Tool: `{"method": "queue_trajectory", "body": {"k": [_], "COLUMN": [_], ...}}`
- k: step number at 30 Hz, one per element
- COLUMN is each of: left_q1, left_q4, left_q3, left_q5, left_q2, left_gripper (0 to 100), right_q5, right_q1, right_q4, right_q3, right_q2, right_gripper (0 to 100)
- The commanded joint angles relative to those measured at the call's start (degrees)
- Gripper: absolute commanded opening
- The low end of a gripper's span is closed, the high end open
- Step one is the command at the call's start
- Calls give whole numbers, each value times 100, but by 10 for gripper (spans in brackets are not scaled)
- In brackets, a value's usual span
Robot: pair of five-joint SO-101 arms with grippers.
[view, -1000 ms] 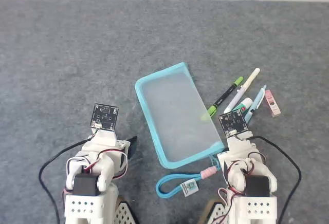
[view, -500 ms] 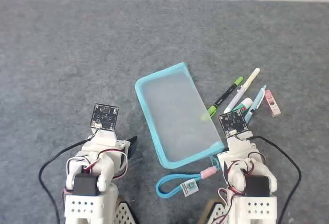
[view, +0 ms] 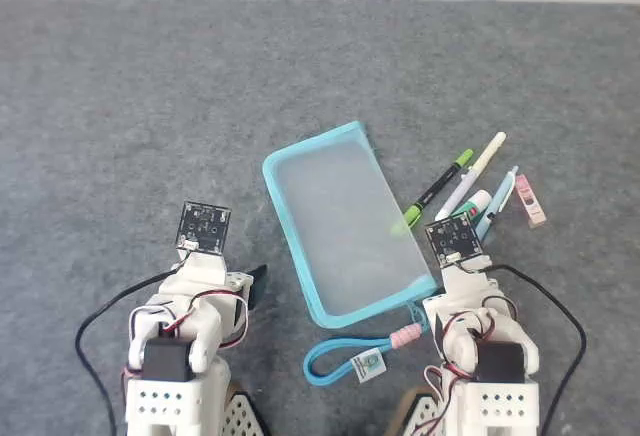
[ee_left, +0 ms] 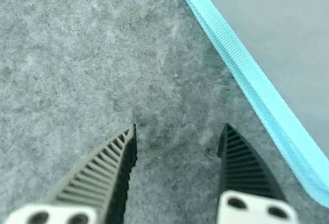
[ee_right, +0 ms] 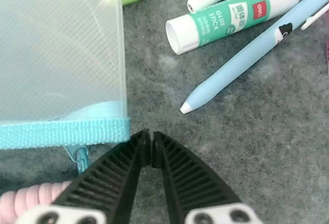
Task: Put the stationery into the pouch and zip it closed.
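Note:
A translucent pouch (view: 345,224) with a light blue border lies flat on the grey mat, its blue edge (ee_left: 257,88) passing beside my left gripper (ee_left: 177,131), which is open over bare mat. My right gripper (ee_right: 151,136) is shut and holds nothing, just off the pouch's corner (ee_right: 61,70) near its zip pull (ee_right: 77,157). Close by lie a glue stick (ee_right: 231,13), a light blue pen (ee_right: 252,54), a green highlighter (view: 432,188), a pale pen (view: 472,174) and a small pink item (view: 530,200).
A blue wrist loop (view: 340,356) with a pink coiled cord (view: 405,336) trails from the pouch's near corner between the two arm bases. Grey mat (view: 150,106) stretches open to the left and at the back.

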Motion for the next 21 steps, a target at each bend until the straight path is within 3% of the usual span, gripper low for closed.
{"method": "queue_trajectory", "body": {"k": [1,21], "left_q1": [0,0], "left_q4": [9,9], "left_q3": [-40,-40], "left_q5": [-9,-9], "left_q2": [-105,-105], "left_gripper": [249,249], "right_q5": [70,70], "right_q1": [-4,-4], "right_q4": [22,22], "right_q3": [105,105], "right_q2": [-101,-101], "right_gripper": [14,14]}}
